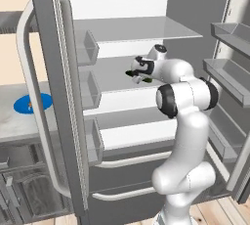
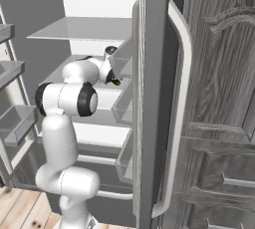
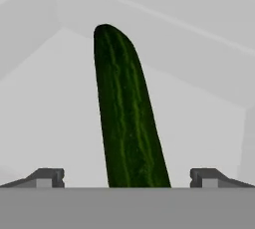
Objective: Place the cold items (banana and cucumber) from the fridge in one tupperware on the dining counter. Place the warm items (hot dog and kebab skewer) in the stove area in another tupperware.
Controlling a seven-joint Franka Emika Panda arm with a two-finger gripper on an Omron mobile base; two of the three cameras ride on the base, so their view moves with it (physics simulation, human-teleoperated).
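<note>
A dark green cucumber lies on the white floor of the fridge's middle shelf, pointing away from the hand. My gripper is open, with one fingertip on each side of the cucumber's near end and clear space between them and it. From the left base view, the gripper reaches into the shelf with a bit of cucumber at its tip. The right base view shows the gripper beside the green end. The banana, hot dog, kebab skewer and tupperware are out of view.
The open fridge door with its bins and long handle stands left of the arm. The other door is at the right. Glass shelves sit above and below. A blue plate lies on the counter at the left.
</note>
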